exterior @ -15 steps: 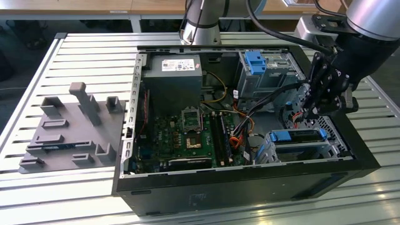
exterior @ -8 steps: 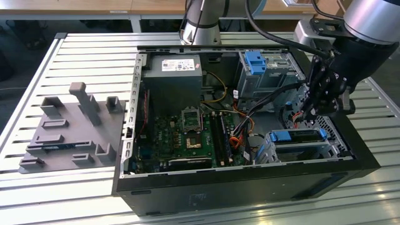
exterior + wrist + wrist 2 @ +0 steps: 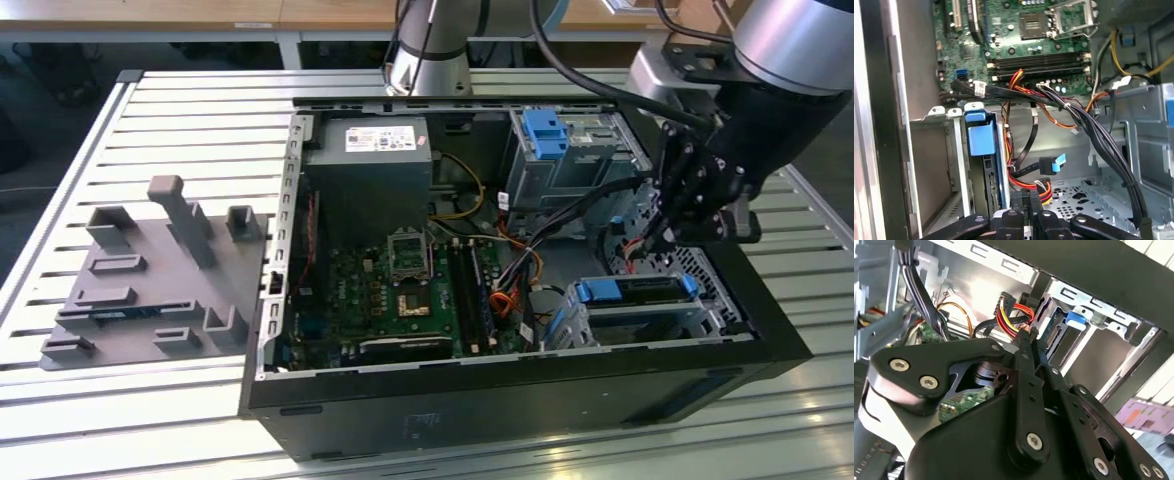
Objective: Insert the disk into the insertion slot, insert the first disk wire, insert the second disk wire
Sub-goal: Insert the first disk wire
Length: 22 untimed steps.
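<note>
The disk (image 3: 638, 291) is sitting inside the slot (image 3: 583, 322), toward the exterior view's right of the open computer case (image 3: 534, 405). The case is lying on its side on the slatted tabletop (image 3: 174, 110), so its inside is facing up and can be reached from above. The gripper (image 3: 1027, 199) is hanging inside the case just beside the disk's end. Its fingers (image 3: 1023, 365) are pinching closed on the red and yellow wire (image 3: 1013, 320). Judging from both wrist views, they are holding it close to its plug, probably so the plug end is pointing at the disk's connector edge. Whether the plug is touching the disk is hidden by the fingers. A black wire with a blue plug (image 3: 1053, 164) is dangling free nearby, joined to nothing at that end.
</note>
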Tool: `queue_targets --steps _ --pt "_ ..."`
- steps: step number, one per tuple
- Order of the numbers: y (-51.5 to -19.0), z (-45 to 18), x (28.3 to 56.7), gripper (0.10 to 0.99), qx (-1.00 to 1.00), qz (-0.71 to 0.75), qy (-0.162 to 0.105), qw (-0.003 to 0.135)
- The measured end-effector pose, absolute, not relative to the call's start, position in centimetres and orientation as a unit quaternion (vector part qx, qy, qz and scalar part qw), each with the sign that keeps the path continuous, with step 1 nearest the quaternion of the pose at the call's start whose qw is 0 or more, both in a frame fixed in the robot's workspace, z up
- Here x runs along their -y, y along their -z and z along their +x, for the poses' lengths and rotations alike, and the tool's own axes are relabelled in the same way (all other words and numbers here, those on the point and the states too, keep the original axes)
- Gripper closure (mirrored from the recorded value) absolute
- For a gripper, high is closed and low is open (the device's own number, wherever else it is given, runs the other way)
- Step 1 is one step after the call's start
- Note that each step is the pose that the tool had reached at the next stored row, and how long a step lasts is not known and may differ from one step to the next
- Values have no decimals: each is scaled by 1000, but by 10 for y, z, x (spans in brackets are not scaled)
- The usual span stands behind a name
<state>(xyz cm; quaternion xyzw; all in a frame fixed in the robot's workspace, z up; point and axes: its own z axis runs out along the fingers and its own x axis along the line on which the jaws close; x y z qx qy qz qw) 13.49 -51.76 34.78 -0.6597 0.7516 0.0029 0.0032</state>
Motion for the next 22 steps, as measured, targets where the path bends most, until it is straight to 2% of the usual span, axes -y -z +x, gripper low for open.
queue_targets --steps 22 --pt "-339 131 540 918 -710 -704 6 13"
